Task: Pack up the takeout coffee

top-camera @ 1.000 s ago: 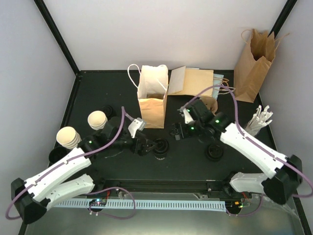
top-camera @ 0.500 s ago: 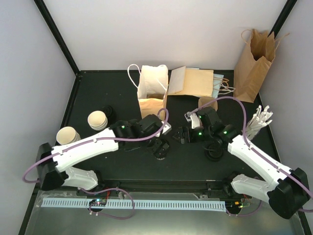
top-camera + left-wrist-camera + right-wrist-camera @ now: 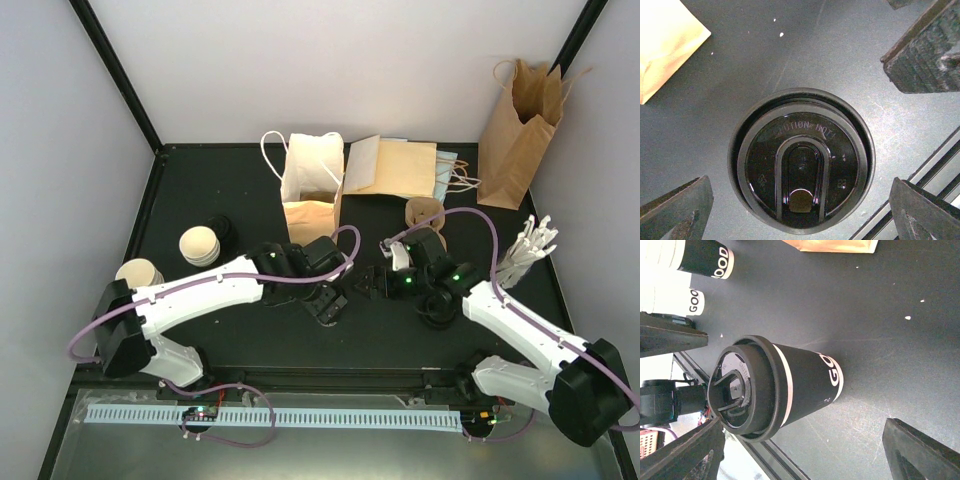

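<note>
Takeout coffee first: from above, one lidded cup (image 3: pixel 437 309) stood on the black table (image 3: pixel 200 190), at mid-table. The centre cup (image 3: pixel 801 160) sat all but hidden under the left gripper (image 3: pixel 326 300). The left arm lay stretched long and low from its base toward mid-table, wrist bent down. The right arm reached in from the other side, its right gripper (image 3: pixel 373 282) levelled at the same spot, just beside the left one.

The count: two cream cup stacks (image 3: pixel 200 243), one dark cup (image 3: pixel 220 228) beside them, one open bag (image 3: pixel 312 195) standing, one tall bag (image 3: pixel 520 120) in the far right corner. Flat bags (image 3: pixel 395 165) lay between those two, number unclear.

The left wrist view looked straight down on the centre cup's black lid. Its fingers (image 3: pixel 677 210) were spread wide either side, touching nothing: released.

The right wrist view showed that cup upright, black-sleeved with a white band, ahead of parted fingers (image 3: pixel 920 450), nothing gripped. Two more cups (image 3: pixel 705 260) marked GOOD stood beyond it.
</note>
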Tool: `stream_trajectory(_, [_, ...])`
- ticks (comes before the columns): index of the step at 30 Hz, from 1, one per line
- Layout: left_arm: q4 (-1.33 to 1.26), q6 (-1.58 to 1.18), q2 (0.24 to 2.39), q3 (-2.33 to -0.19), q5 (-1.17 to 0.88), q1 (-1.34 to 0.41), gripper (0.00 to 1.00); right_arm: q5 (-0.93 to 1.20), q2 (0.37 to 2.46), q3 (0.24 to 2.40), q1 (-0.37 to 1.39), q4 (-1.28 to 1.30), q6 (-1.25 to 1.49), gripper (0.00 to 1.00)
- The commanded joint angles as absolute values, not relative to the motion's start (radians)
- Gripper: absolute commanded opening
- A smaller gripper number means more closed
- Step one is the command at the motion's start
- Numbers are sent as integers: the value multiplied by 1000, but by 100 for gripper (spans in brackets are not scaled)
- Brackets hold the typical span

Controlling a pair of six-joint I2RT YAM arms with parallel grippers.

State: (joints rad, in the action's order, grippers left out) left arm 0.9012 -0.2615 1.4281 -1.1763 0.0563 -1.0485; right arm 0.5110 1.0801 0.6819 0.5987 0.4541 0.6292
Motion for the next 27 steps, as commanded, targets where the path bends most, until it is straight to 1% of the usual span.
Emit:
stream_trajectory(1, [921,-256,1464,-1223,41,-1052,99,523,1088,678,591,414,636,89])
stream_trajectory(4, [925,-260,1488,-1230,29,-1052,99,519,1092,680,592,416,632,89])
stream_trajectory(8, [919,-264,1503,-1233,28,-1049,96,513,1094,681,591,422,629,88])
stream_trajectory(18, [945,-255,1524,-1259,48,-1049,79,552,1131,675,591,396,637,87])
stream_trajectory(23, [949,-253,1530,-1261,52,-1049,77,621,1163,659,591,350,653,81])
stream_trajectory(27, [951,-258,1532,-1256,59,-1049,81,647,1174,642,591,326,658,77])
